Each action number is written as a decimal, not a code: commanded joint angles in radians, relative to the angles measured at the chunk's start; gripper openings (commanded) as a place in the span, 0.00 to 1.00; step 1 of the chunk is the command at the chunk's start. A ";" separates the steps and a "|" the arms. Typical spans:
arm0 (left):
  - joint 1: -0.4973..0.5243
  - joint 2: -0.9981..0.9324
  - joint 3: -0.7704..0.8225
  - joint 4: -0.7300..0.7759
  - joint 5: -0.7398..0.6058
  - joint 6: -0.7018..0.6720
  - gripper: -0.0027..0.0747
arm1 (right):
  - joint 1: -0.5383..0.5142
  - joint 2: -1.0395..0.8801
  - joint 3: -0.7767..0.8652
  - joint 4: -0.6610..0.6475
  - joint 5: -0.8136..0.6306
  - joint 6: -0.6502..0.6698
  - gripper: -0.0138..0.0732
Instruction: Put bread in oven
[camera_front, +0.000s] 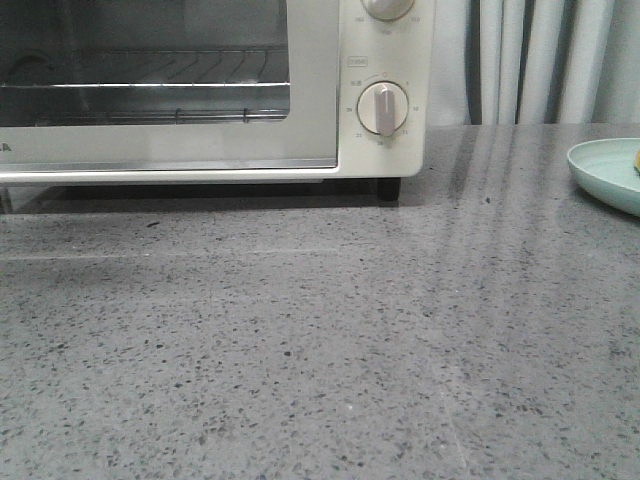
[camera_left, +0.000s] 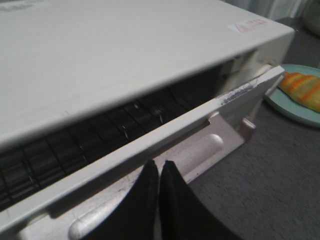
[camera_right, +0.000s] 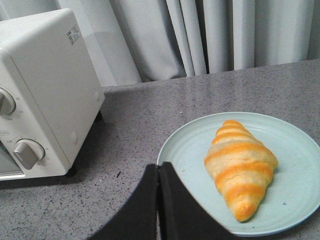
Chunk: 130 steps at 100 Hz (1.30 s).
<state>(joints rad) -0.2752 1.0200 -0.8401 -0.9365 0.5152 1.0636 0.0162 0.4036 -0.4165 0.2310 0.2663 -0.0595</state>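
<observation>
The cream-white oven (camera_front: 330, 100) stands at the back left of the counter. In the left wrist view its door (camera_left: 200, 112) is ajar, with a dark gap showing the wire rack (camera_left: 100, 135). My left gripper (camera_left: 159, 164) is shut and empty, its tips just over the door's handle (camera_left: 205, 147); I cannot tell if they touch it. The bread (camera_right: 241, 167), golden with cream stripes, lies on a pale green plate (camera_right: 195, 150) to the oven's right. My right gripper (camera_right: 159, 166) is shut and empty at the plate's near rim, beside the bread. Neither gripper shows in the front view.
The plate's edge (camera_front: 605, 170) shows at the far right of the grey speckled counter (camera_front: 320, 340). The oven's dials (camera_front: 383, 108) face forward. Grey curtains (camera_right: 200, 35) hang behind the counter.
</observation>
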 joint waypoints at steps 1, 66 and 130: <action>-0.006 -0.035 0.006 0.053 0.094 -0.054 0.01 | 0.001 0.012 -0.034 -0.005 -0.068 -0.012 0.08; -0.006 -0.062 0.146 0.242 0.224 -0.223 0.01 | 0.001 0.012 -0.034 -0.005 -0.083 -0.012 0.08; -0.006 -0.125 0.214 0.183 0.245 -0.223 0.01 | 0.001 0.017 -0.036 -0.005 -0.081 -0.012 0.08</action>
<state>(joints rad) -0.2791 0.9455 -0.5944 -0.6741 0.7835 0.8503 0.0162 0.4036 -0.4165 0.2310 0.2663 -0.0653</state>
